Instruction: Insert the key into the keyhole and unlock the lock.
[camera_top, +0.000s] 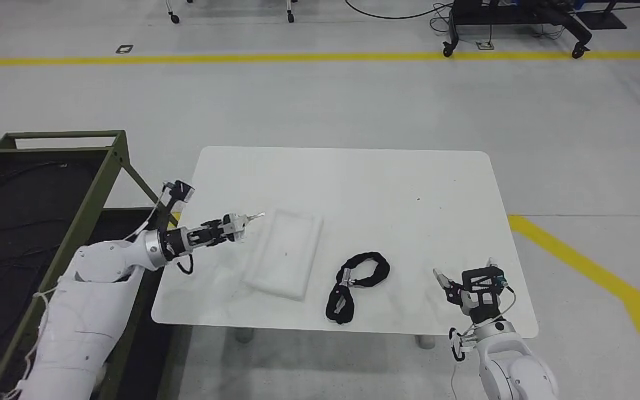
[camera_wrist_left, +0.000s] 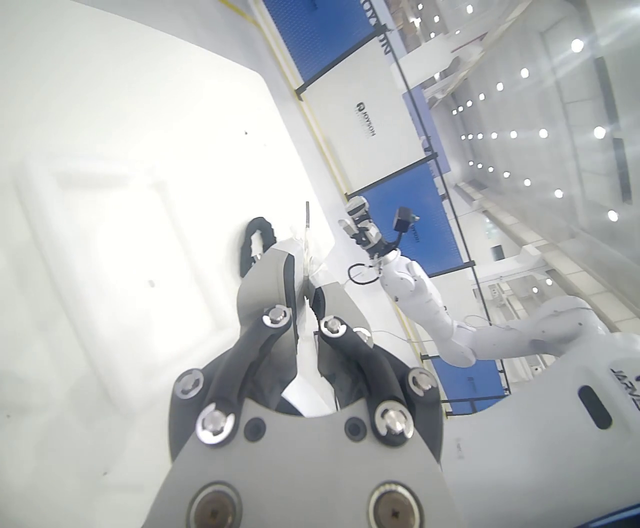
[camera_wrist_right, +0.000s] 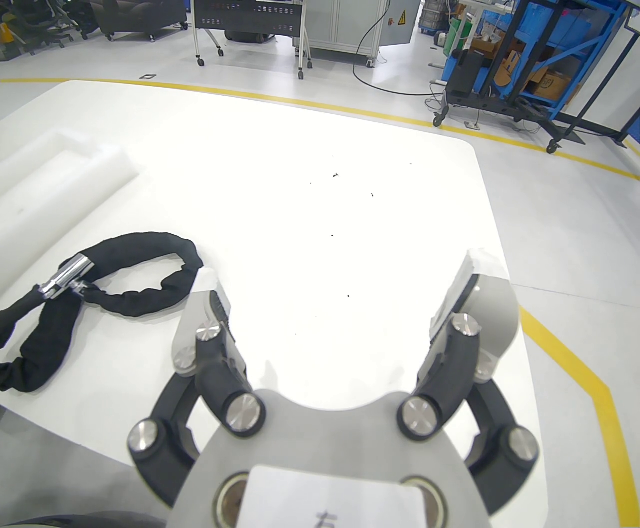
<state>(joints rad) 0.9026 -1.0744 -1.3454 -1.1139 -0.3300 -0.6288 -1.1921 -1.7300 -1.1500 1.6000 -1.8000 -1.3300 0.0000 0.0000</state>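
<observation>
the left gripper (camera_top: 241, 221) is closed on the key (camera_wrist_left: 307, 218), and the key's shaft points past the fingertips toward the lock (camera_top: 358, 282). the lock lies flat on the table between the arms. the right gripper (camera_wrist_right: 340, 280) is open and empty, and i judge it a little nearer to the lock.

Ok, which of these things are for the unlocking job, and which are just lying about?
For the job: key in the shut left claw; black chain lock with its metal lock body.
Just lying about: white foam pad on the table, beside the chain lock.
</observation>
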